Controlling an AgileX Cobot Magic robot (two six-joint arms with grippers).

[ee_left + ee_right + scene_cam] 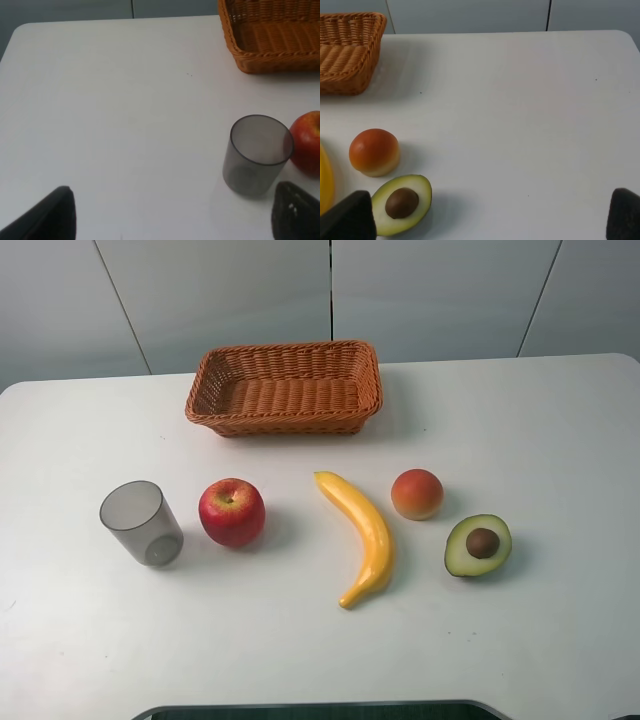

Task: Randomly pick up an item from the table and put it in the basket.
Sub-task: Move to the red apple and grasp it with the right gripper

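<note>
The left jaws stand wide apart. Their two dark tips show only at the lower corners of the left wrist view, with bare counter (pixel 115 115) between them, and they grip nothing. The right jaws are spread just as wide and also grip nothing. Whether any tip touches the counter I cannot tell, because only the ends are in view; they seem to hang above it. The apple (pixel 231 511) sits upright on the counter in the left half of the high view, in front of the basket (pixel 290 422) and well apart from it. The grey cup (pixel 142 523) stands just beside the apple on its left, close but with a thin gap. The banana (pixel 362 530) lies to the apple's right with more room between them. In the left wrist view, one dark tip is near the cup's base and the apple (pixel 307 142) is cut by the picture edge. The peach (pixel 417 493) and the avocado half (pixel 478 544) lie right of the banana, and one right tip is just beside the avocado half (pixel 400 204). The basket stands near the far edge of the counter with its opening facing up. Wide bare counter lies left of the cup, right of the avocado half, and along the near edge.
</note>
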